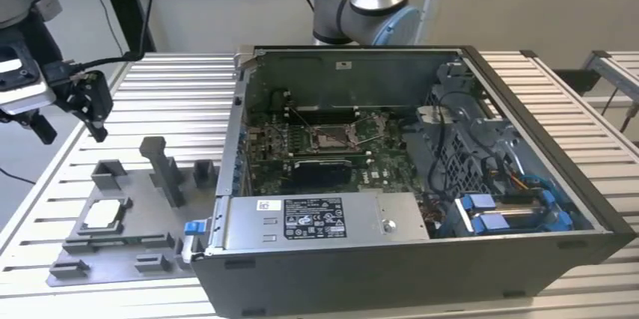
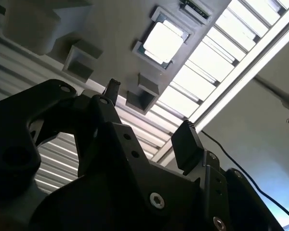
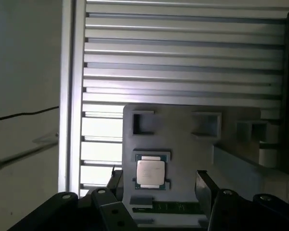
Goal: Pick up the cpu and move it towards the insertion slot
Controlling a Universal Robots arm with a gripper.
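Observation:
The cpu (image 1: 103,216) lies flat in a grey fixture plate (image 1: 120,251) at the exterior view's left, silvery top up. It also appears in the second wrist view as the cpu (image 2: 163,41) and in the first wrist view as the cpu (image 3: 150,172). My gripper (image 1: 70,126) hangs well above and behind it, open, with nothing between its black fingers (image 2: 185,139). In the first wrist view the gripper (image 3: 159,182) frames the chip from above. The insertion slot (image 1: 330,135) sits on the green board inside the open computer case (image 1: 519,184).
Grey fixture blocks (image 1: 164,169) stand upright on the plate beside the chip. The case's metal wall (image 1: 232,147) rises between the fixture and the board. The arm's base (image 1: 364,12) stands behind the case. A slatted aluminium table (image 1: 170,79) carries everything.

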